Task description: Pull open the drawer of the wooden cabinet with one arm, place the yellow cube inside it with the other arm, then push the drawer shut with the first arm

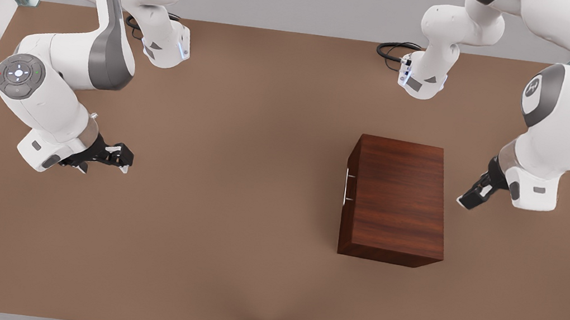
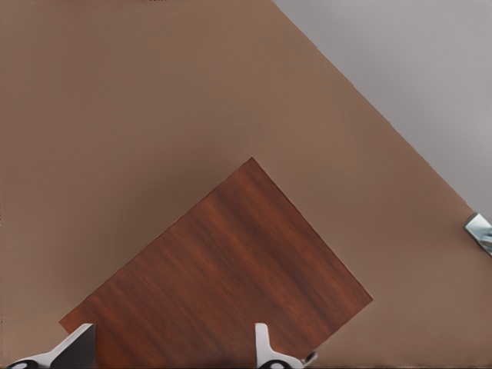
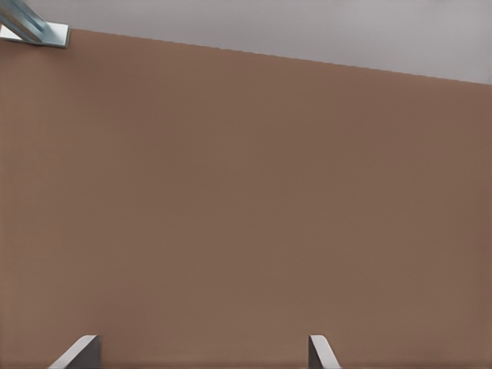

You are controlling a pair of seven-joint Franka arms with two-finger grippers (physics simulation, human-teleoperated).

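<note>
Cabinet (image 1: 397, 199) of dark grained wood, box-shaped, drawer (image 1: 346, 192) closed.

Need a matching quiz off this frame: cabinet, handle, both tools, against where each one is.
Things:
1. cabinet
2. handle
3. left tool
4. right tool

Places:
A. open, close beside the cabinet on the front view's right
B. on the cabinet's face toward the front view's left
C. open, over bare table at the front view's left
D. stands on the table, right of centre in the front view

Pairs: 1-D, 2-B, 3-A, 4-C
</note>
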